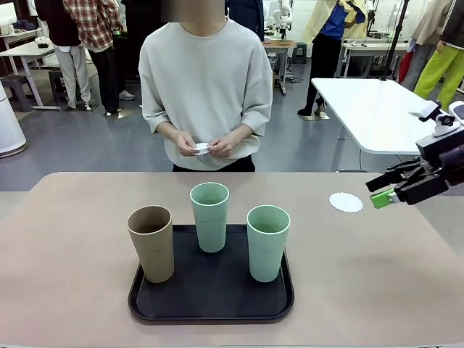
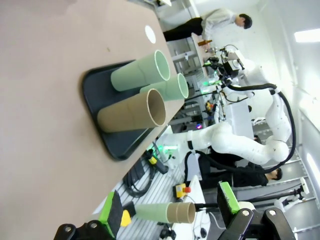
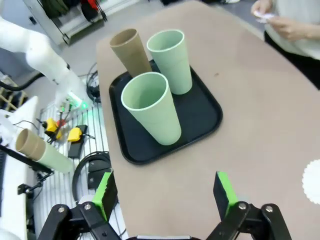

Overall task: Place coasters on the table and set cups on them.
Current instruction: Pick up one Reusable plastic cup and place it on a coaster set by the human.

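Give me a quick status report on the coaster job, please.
Left gripper, right gripper open, empty. One coaster on table, right of black tray; three cups on tray. Nothing in the way.

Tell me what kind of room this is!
Probably a robot lab or workshop, not a home. A robot's right hand hangs by the table, white worktables stand behind the person, and cables lie on the floor.

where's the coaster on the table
Front view: the coaster lies on the table, right of and beyond the black tray, just left of the right gripper.
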Robot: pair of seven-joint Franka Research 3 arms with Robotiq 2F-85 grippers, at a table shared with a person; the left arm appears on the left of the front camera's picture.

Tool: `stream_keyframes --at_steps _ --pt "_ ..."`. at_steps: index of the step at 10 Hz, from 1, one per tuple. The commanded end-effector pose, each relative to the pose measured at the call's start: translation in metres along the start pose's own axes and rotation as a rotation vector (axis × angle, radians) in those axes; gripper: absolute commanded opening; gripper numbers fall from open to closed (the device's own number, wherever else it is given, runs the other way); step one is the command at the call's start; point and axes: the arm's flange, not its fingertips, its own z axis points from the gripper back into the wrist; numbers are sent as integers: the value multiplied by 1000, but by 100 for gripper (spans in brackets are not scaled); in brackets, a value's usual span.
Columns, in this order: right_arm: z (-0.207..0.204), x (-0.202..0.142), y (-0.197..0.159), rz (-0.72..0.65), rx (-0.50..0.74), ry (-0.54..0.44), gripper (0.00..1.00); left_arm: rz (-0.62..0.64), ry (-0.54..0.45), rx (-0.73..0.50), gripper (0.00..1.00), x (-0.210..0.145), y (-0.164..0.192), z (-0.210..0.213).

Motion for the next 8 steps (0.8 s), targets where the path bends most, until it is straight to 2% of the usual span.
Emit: stream_keyframes --at_steps 1,6,7,8 --pt "-4 4 4 -12 -5 25 100 -4 -4 -14 100 -1 0 2" --pt "-2 2 2 5 1 8 100 -4 -4 -14 100 -1 0 2" --pt "-28 -5 8 266 47 119 100 -4 -4 -14 100 -1 0 2" --pt "-47 -13 5 440 120 139 100 -4 -4 -14 100 -1 0 2"
